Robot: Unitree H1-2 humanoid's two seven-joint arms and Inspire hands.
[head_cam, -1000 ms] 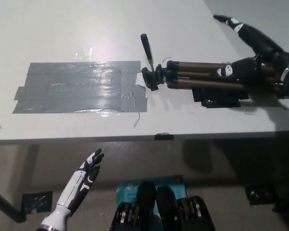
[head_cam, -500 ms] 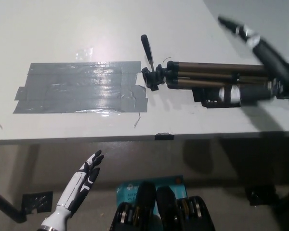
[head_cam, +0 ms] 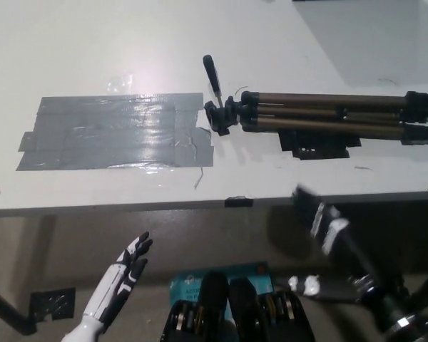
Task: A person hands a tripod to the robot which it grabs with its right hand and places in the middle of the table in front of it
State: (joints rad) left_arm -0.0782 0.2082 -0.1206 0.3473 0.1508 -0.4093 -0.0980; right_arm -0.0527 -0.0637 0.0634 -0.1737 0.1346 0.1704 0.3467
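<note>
The folded tripod (head_cam: 321, 117) lies flat on the white table (head_cam: 93, 50), its bronze legs pointing right and its black head and handle (head_cam: 212, 75) pointing left and up. Nothing holds it. My black right hand (head_cam: 328, 231) is below the table's front edge at the lower right, blurred, fingers spread apart and empty. At the lower left my white left hand (head_cam: 125, 267) rests below the table edge, open with its fingers extended.
A large patch of grey tape (head_cam: 114, 132) covers the table left of the tripod head. A black tape strip (head_cam: 321, 144) lies under the tripod legs. A small black piece (head_cam: 238, 201) sits on the front edge. A teal item (head_cam: 200, 281) lies on the floor.
My right hand moved away from the tripod legs, left the table and dropped below its front edge. The tripod stays lying on the table. The camera shifted slightly.
</note>
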